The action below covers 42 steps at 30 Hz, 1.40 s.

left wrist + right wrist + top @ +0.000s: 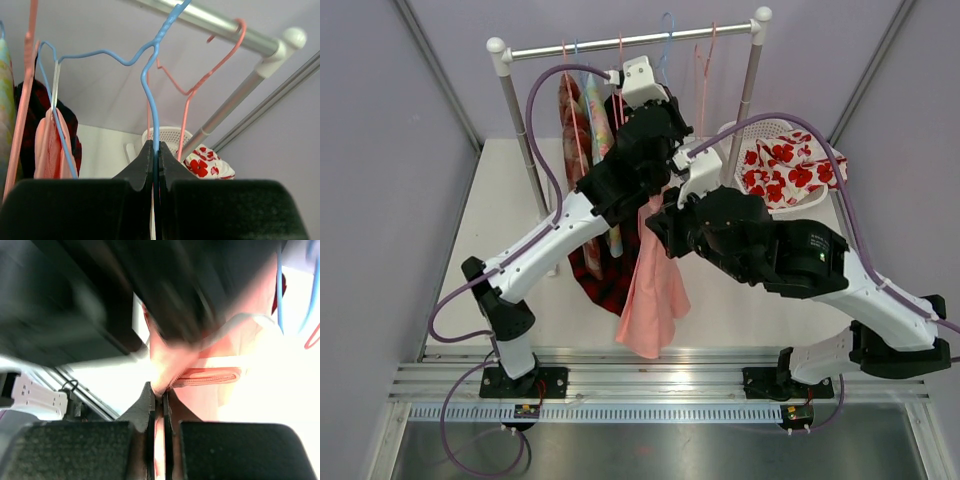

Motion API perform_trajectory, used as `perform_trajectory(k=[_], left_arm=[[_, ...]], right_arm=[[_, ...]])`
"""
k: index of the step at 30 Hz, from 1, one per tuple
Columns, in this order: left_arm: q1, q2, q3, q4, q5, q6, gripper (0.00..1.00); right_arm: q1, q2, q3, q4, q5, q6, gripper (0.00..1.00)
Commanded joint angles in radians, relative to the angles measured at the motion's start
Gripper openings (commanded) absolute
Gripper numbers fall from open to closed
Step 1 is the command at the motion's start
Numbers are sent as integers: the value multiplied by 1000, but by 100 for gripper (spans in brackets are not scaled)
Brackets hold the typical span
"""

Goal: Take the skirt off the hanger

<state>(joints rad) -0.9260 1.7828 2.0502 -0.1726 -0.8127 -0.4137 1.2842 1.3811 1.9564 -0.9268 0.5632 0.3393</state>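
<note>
A salmon-pink skirt (655,285) hangs below the rack rail (630,42) from a blue wire hanger (150,85). My left gripper (155,152) is shut on one arm of the blue hanger, just under its fork; it sits high at the rail in the top view (642,85). My right gripper (159,395) is shut on a fold of the pink skirt (200,375) at its waistband, beside the zip; in the top view (665,215) it sits against the skirt's top. The skirt's top shows at the left in the left wrist view (50,150).
A red-and-black garment (600,270) and a colourful patterned one (598,125) hang left of the skirt. An empty pink hanger hangs on the rail to the right. A white basket (775,135) holding red-flowered cloth (790,165) stands at the back right, by the rack's right post (748,90).
</note>
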Motion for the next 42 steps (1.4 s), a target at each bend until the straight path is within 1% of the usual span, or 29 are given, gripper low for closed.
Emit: perform_trajectory(k=[1,2,4,6,9,12,13,15,16,17,18,19,20,22,24,25,27,28,30,31,33,35,37,39,41,42], left_arm=[[16,-13,140,49,-2,130,0],[16,-22,180,33,24,136,0],[16,-42,194,15,46,144,0],[16,-69,197,10,58,154,0],[16,-100,199,-16,64,153,0],[16,-121,200,-79,125,113,0],[16,-138,203,-135,147,75,0],[15,-160,199,-201,233,27,0],[15,-187,183,-267,263,-24,0],[15,-200,174,-301,327,-48,0],[15,-215,166,-332,361,-63,0],[15,-224,168,-425,389,-104,0],[15,-241,183,-480,412,-126,0],[15,-261,186,-609,447,-177,0],[15,-289,188,-677,478,-206,0],[15,-292,202,-759,490,-236,0],[15,-299,223,-870,520,-258,0],[15,-303,223,-901,532,-270,0],[15,-301,226,-958,590,-275,0],[15,-295,235,-1016,610,-278,0],[15,-287,240,-1082,691,-284,0],[15,-286,245,-1108,782,-292,0],[15,-310,245,-1099,858,-304,0],[15,-344,252,-1075,894,-315,0],[15,-381,300,-1030,919,-332,0],[16,-384,329,-1027,922,-338,0]], right_arm=[[44,-126,-115,74,13,73,0],[44,-146,-152,77,36,87,0],[44,-191,-227,75,53,121,0],[44,-221,-266,75,61,147,0],[46,-231,-274,75,73,150,0],[44,-217,-261,82,116,112,0],[46,-212,-258,104,131,96,0],[44,-191,-251,127,188,38,0],[44,-182,-248,159,208,17,0],[46,-172,-241,177,251,-32,0],[43,-151,-229,195,274,-57,0],[41,-137,-223,236,297,-83,0],[34,-125,-215,258,317,-132,0],[-26,-82,-169,273,297,-155,0],[-89,-45,-131,267,244,-160,0],[-152,-39,-126,273,215,-160,0],[-218,-22,-122,289,149,-175,0],[-273,-16,-119,292,130,-178,0],[-315,4,-114,293,95,-192,0],[-335,9,-116,293,87,-194,0],[-371,24,-126,299,72,-207,0],[-396,30,-137,296,60,-206,0],[-402,29,-175,304,56,-201,0],[-404,16,-236,304,56,-181,0],[-404,-11,-293,316,53,-149,0],[-405,-20,-357,319,55,-137,0]])
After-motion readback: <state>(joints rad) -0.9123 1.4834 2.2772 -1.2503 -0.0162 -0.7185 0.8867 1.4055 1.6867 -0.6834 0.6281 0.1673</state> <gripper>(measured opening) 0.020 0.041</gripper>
